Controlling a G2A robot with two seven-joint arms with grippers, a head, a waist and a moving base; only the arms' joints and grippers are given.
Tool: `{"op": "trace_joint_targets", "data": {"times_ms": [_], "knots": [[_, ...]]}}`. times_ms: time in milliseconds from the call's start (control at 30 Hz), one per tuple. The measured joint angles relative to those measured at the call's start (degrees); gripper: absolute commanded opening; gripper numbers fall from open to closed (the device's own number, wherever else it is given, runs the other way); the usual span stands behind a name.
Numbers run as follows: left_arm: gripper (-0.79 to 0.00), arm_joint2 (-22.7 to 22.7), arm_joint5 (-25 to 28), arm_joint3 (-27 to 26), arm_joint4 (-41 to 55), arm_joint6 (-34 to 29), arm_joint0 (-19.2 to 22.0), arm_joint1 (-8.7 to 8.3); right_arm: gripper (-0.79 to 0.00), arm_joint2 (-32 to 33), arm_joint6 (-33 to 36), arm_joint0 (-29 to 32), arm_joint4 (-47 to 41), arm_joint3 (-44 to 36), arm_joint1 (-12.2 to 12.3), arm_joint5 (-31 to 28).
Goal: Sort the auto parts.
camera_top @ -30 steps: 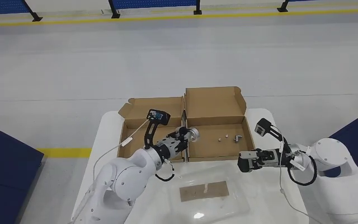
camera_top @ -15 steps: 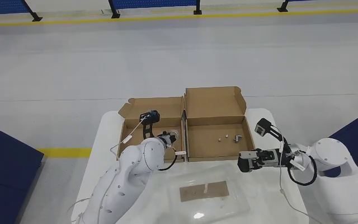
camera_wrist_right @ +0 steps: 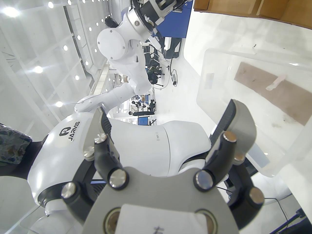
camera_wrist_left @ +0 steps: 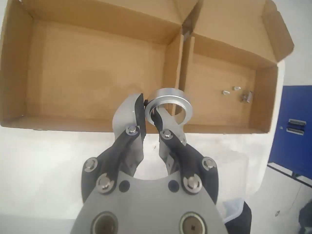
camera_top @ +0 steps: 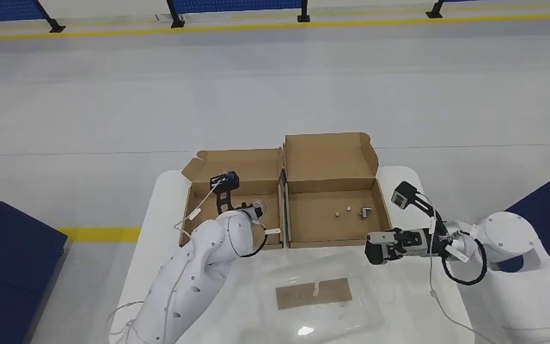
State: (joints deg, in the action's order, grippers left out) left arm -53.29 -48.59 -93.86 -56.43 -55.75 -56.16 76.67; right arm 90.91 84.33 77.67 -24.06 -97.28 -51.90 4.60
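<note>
Bench [camera_top: 163, 198], white, carries two open cardboard boxes side by side, walls touching.

Left box [camera_wrist_left: 92, 74], lid flap folded back, floor bare brown card. Left arm is over this box's right half, by the wall next to the other box.

Left pincer [camera_wrist_left: 147, 113] is pinching a metal ring [camera_wrist_left: 168, 91]. One finger goes through the ring's hole, the other presses on its outer wall. The ring is silver, tilted and held up in the air, not touching either box. In the wrist view it sits in front of the near walls where the two boxes meet. In the top view the left pincer [camera_top: 260, 211] is over the left box's right half; the ring can be made out there at the fingertips.

Right box [camera_top: 331, 193], lid also back. On its floor toward the right side: two small pale pieces [camera_wrist_left: 226, 92] close together and a small metal clip [camera_wrist_left: 246, 96] just beside them.

Clear plastic tray [camera_top: 365, 320] sits on the bench nearer the robot than the boxes, with a brown card sheet [camera_top: 314, 293] lying flat in it.

Right pincer [camera_wrist_right: 167, 109] has its fingers spread wide, nothing between them. It hangs over the bench to the right of the tray, near the right box's front right corner, apart from both.
</note>
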Motion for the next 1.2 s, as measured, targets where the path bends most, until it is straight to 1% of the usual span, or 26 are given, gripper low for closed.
{"op": "trace_joint_targets", "data": {"times_ms": [167, 267, 400, 500, 700, 900, 1000, 1200], "knots": [[-0.785, 1.43, -1.29, 8.42, 3.86, 1.35, 6.05, 1.8, 0.0, 0.0, 0.0, 0.0, 0.0, 0.0, 0.0, 0.0], [-0.785, 3.69, -1.65, 15.07, 5.98, 1.71, 10.12, 3.2, 0.0, 0.0, 0.0, 0.0, 0.0, 0.0, 0.0, 0.0], [-0.785, 6.62, -2.43, 25.51, 10.43, 2.49, 15.47, 5.39, 0.0, 0.0, 0.0, 0.0, 0.0, 0.0, 0.0, 0.0], [-0.785, 8.52, -3.31, 31.78, 13.01, 3.37, 18.2, 6.85, 0.0, 0.0, 0.0, 0.0, 0.0, 0.0, 0.0, 0.0], [-0.785, 11.17, -5.34, 41.6, 16.23, 5.41, 21.18, 9.17, 0.0, 0.0, 0.0, 0.0, 0.0, 0.0, 0.0, 0.0], [-0.785, 13.6, -6.13, 48.84, 18.45, 6.18, 22.9, 11.3, 0.0, 0.0, 0.0, 0.0, 0.0, 0.0, 0.0, 0.0], [-0.785, 14.5, -5.47, 51.69, 19.99, 5.54, 23.44, 12.29, 0.0, 0.0, 0.0, 0.0, 0.0, 0.0, 0.0, 0.0], [-0.785, 15.22, -4.06, 55.52, 22.69, 4.73, 24.06, 13.96, 0.0, 0.0, 0.0, 0.0, 0.0, 0.0, 0.0, 0.0]]}}
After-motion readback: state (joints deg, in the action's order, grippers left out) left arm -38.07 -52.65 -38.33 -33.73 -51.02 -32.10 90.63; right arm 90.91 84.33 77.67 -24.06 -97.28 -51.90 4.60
